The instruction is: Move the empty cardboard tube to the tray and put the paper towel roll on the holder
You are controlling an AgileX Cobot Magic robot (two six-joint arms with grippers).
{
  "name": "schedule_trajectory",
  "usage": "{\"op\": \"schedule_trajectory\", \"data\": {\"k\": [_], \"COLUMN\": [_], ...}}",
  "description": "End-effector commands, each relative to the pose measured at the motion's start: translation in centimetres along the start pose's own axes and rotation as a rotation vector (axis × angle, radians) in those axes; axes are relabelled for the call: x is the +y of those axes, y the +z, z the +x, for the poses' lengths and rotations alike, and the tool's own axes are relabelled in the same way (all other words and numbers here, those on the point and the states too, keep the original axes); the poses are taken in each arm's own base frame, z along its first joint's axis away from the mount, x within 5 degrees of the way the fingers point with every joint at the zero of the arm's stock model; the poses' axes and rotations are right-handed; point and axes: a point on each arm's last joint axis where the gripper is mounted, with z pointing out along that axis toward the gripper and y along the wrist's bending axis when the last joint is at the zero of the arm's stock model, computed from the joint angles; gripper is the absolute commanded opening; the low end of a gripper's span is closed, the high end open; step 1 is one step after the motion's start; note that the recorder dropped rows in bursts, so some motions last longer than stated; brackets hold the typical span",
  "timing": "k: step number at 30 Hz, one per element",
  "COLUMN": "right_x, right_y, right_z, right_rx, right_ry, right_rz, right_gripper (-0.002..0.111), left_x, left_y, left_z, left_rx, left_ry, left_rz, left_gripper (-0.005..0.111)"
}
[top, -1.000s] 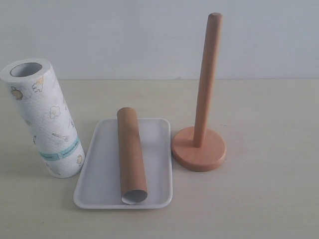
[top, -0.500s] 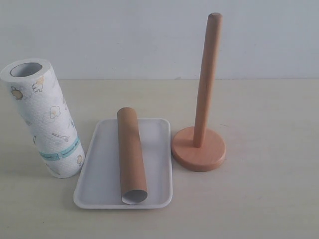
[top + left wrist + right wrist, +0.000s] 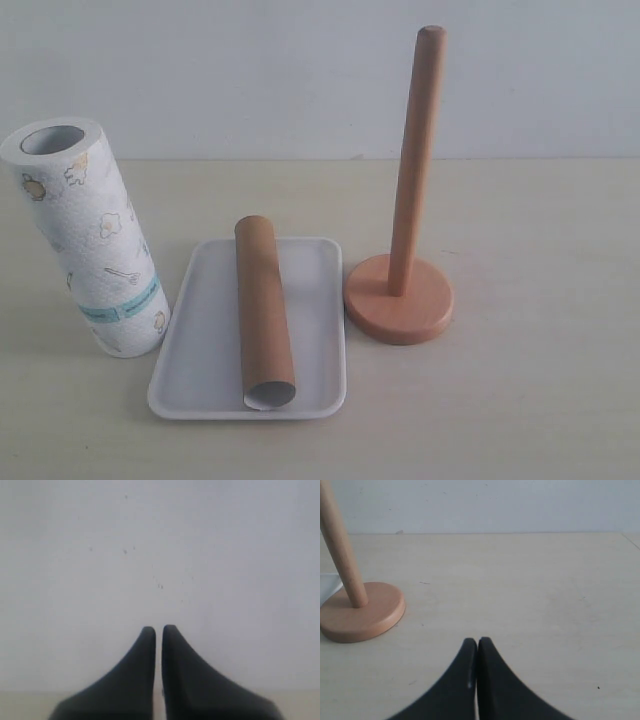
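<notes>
The brown empty cardboard tube (image 3: 263, 310) lies lengthwise in the white tray (image 3: 205, 345), its open end toward the near rim. The paper towel roll (image 3: 88, 235), white with small drawings and a teal band, stands leaning on the table left of the tray. The wooden holder (image 3: 400, 295) stands right of the tray with a bare post; its base (image 3: 362, 612) shows in the right wrist view. My left gripper (image 3: 158, 628) is shut and empty, facing a pale wall. My right gripper (image 3: 477, 640) is shut and empty above bare table, right of the holder. Neither arm shows in the exterior view.
A pale wall runs behind the beige table (image 3: 540, 240). A corner of the tray (image 3: 327, 586) shows behind the holder's post in the right wrist view.
</notes>
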Motion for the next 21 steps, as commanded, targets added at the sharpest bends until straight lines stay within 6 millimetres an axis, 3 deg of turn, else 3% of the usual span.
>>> {"op": "schedule_trajectory", "data": {"k": [1,6,16,21], "right_x": [-0.1,-0.1,-0.1,-0.1], "right_y": [0.0,0.0,0.0,0.0], "right_z": [-0.1,-0.1,-0.1,-0.1], "right_rx": [-0.01,-0.01,-0.01,-0.01], "right_ry": [-0.012,-0.012,-0.012,-0.012], "right_rz": [0.007,0.007,0.007,0.007], "right_gripper": [0.0,0.0,0.0,0.0], "left_x": [-0.1,-0.2,-0.2,-0.1], "left_y": [-0.5,-1.0,-1.4,1.1], "left_z": [-2.8,-4.3,-5.0,-3.9], "left_rx": [-0.222,-0.402,-0.482,-0.419], "left_ry": [0.031,0.032,0.02,-0.049], "left_rz": [0.001,0.01,0.016,0.025], "left_gripper": [0.004,0.004,0.004,0.004]}}
